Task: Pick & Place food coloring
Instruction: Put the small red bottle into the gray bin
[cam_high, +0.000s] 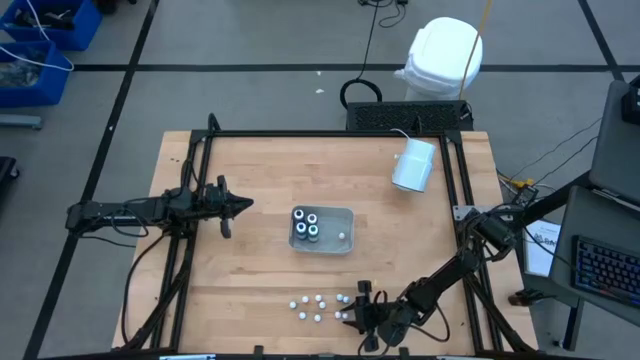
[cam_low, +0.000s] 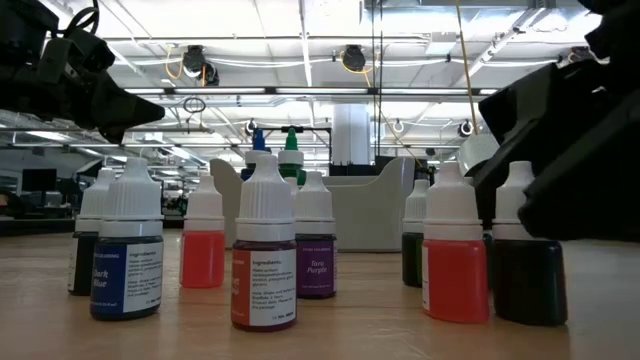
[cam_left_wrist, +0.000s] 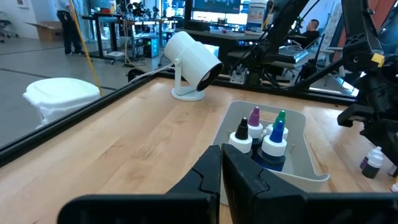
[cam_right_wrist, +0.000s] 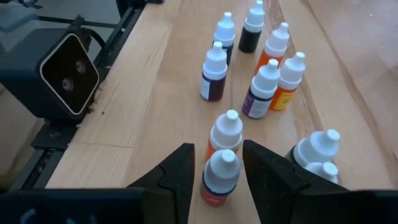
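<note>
Several tiny white-capped food coloring bottles (cam_high: 318, 305) stand upright on the wood near the table's near edge, in a loose cluster (cam_right_wrist: 261, 74). Four bigger dark bottles (cam_high: 305, 226) stand inside the clear tray (cam_high: 345, 215), with one tiny bottle (cam_high: 342, 237) beside them. My right gripper (cam_high: 354, 303) is open at the cluster's right end. Its fingers stand on either side of a red-filled bottle (cam_right_wrist: 219, 177), with gaps showing. My left gripper (cam_high: 245, 206) hovers shut to the left of the tray (cam_left_wrist: 231, 118).
A big white cylinder (cam_high: 412, 165) lies on the far right part of the table. A small black camera box (cam_right_wrist: 62, 68) sits at the near edge, close to the bottles. Black frame rails (cam_high: 320, 134) border the table. Bare wood lies between tray and cluster.
</note>
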